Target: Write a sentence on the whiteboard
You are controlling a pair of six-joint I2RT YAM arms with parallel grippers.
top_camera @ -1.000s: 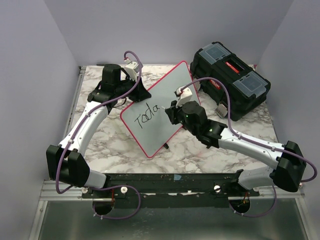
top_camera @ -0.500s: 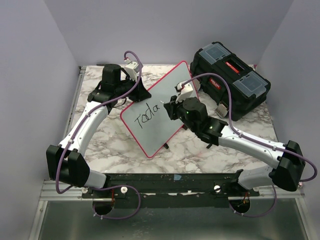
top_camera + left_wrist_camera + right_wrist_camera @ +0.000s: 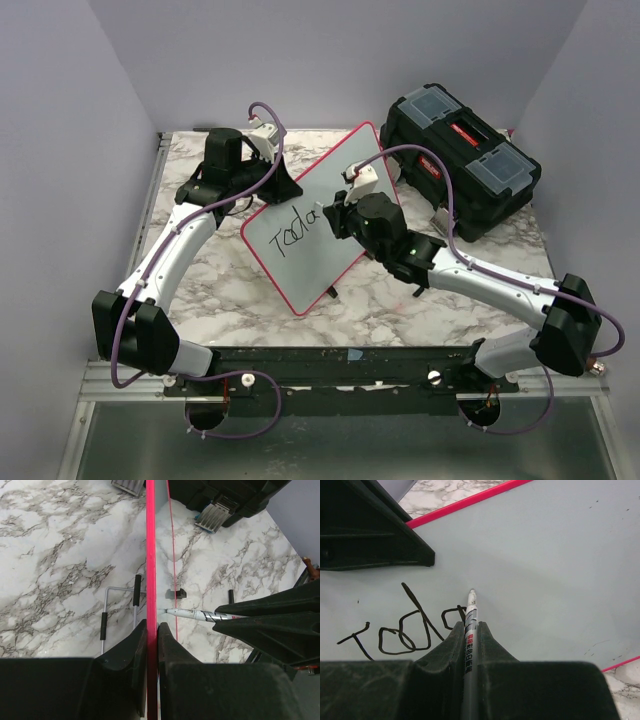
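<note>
Marker (image 3: 470, 611) clamped in right gripper (image 3: 471, 629) has its tip at the whiteboard (image 3: 545, 555) beside lettering (image 3: 400, 630) "Toda", and left gripper (image 3: 152, 630) is clamped on the red rim (image 3: 150, 555).

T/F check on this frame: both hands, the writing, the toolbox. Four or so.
1. The left hand is clamped on the whiteboard rim. True.
2. The right hand is empty. False: it grips a marker.
3. The lettering reads "Toda". True.
4. The toolbox sits on the whiteboard. False: it stands on the table, to the board's right.
</note>
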